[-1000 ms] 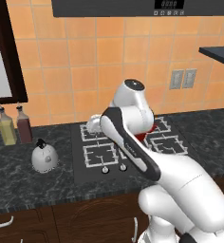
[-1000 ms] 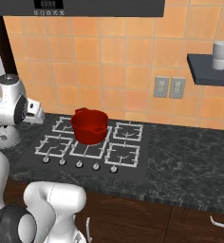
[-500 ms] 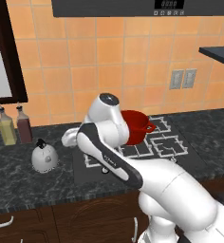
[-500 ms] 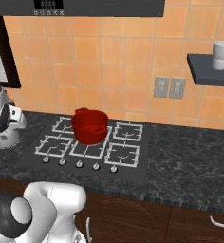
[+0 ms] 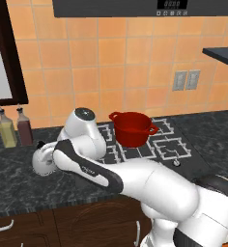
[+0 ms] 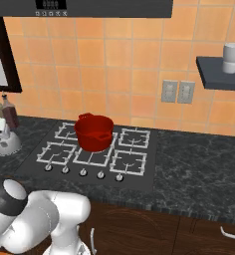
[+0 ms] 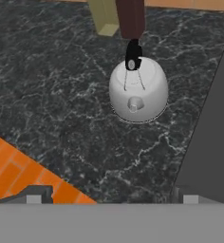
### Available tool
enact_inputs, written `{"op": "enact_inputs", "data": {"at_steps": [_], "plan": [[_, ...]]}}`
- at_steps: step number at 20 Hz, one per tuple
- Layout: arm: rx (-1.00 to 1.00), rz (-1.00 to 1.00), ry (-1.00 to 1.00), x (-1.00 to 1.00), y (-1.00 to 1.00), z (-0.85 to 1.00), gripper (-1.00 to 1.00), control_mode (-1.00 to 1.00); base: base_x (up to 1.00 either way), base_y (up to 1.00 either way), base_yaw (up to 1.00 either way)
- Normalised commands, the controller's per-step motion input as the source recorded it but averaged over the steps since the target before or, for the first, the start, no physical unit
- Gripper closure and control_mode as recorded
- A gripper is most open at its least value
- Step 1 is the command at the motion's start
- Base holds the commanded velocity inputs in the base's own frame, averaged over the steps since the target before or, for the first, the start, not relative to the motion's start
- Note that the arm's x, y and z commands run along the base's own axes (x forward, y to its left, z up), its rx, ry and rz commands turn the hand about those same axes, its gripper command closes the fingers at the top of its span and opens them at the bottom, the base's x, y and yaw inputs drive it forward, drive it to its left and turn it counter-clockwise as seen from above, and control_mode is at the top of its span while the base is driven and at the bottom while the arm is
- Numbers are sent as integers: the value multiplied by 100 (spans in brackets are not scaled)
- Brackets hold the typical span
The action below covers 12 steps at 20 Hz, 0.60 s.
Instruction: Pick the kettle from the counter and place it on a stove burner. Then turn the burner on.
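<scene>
From the left base view I see the kettle [image 5: 42, 160] standing on the desk [image 5: 19, 181] left of the cooktop [image 5: 149, 144], partly behind my arm, with the red pot [image 5: 132, 128] on the burners. The right base view puts the kettle [image 6: 7, 142] near the desk's left end beside two bottles [image 6: 5, 110]. In the hand view the claw [image 7: 111, 199] hangs wide open above the kettle [image 7: 138, 90], apart from it.

The arm [image 5: 87, 166] has swung left, over the kettle [image 7: 138, 90].
</scene>
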Motion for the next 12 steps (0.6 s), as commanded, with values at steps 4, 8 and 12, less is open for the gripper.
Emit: {"op": "enact_inputs", "data": {"at_steps": [4, 8, 12], "plan": [[0, -1, 0, 29, 30, -4, -100, -100, 0, 0, 0], [0, -3, 0, 43, 19, -3, -100, -100, 0, 0, 0], [-3, -1, 0, 44, 20, -6, -100, -100, 0, 0, 0]]}}
